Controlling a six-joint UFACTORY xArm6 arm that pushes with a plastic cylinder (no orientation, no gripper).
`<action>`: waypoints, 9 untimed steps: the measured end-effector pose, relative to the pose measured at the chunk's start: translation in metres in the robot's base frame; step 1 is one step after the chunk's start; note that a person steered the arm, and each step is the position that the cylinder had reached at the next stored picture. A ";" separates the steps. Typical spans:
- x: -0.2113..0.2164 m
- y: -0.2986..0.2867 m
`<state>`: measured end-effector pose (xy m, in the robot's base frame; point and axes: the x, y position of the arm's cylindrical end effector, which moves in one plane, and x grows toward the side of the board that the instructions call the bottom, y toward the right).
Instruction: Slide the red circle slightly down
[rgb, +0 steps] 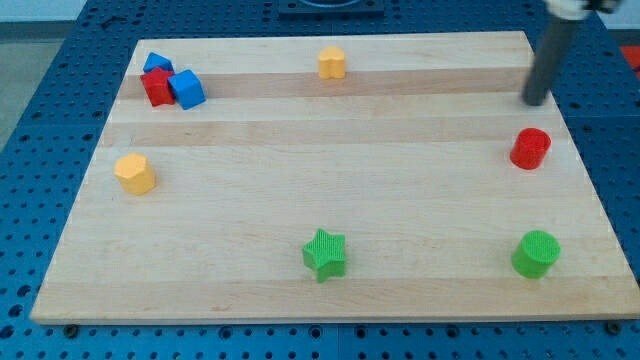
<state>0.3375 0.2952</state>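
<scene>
Rod with my tip (535, 101) on the wooden board (300, 130), just above the red circle (531, 149) near the view's right edge, apart from it, no claw fitted, green circle (537, 254) lower down.

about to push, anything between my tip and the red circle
No. In the camera view my tip sits just above the red circle toward the view's top, and only bare wooden board lies between them.

Pale wooden board (330, 130) — smooth, matt
</scene>
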 end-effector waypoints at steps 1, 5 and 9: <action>0.011 0.049; 0.046 0.018; 0.063 -0.028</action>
<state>0.4005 0.2667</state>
